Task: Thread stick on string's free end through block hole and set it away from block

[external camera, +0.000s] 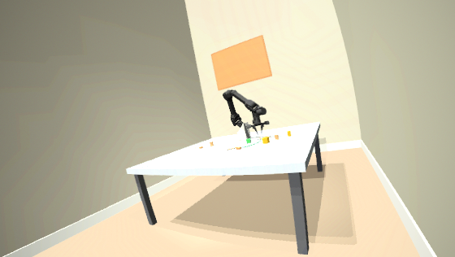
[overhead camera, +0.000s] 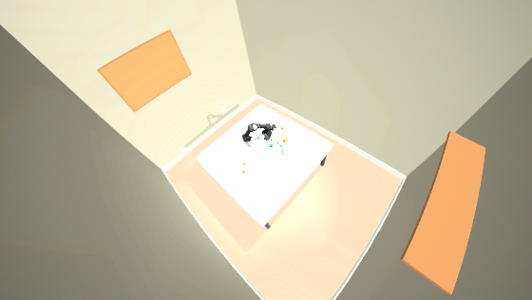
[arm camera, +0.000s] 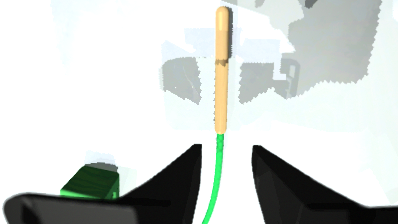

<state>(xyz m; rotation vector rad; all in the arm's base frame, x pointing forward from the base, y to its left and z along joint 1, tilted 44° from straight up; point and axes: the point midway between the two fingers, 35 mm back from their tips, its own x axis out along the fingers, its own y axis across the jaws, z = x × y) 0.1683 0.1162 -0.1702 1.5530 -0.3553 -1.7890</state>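
Observation:
The wooden stick (arm camera: pixel 221 95) lies straight ahead in the wrist view, with the green string (arm camera: pixel 217 172) (external camera: pixel 253 144) on its near end. The string curves across the table to a small orange-brown round piece (external camera: pixel 238 148) (overhead camera: pixel 283 153), which looks like the button. My gripper (arm camera: pixel 228 146) (external camera: pixel 258 132) is partly open and empty, pointing down low over the table. In the wrist view the string runs between its fingertips and the stick lies beyond them. A green block (arm camera: pixel 90 183) (external camera: pixel 249 141) (overhead camera: pixel 271 145) is left of the fingers. No hole shows in it.
A yellow block (external camera: pixel 266 140) (overhead camera: pixel 285 140) stands near the string. An orange piece (external camera: pixel 276 137) and a yellow piece (external camera: pixel 289 133) stand right of it in the exterior view. Two small orange pieces (overhead camera: pixel 244 163) (overhead camera: pixel 243 171) lie apart on the white table (overhead camera: pixel 266 199).

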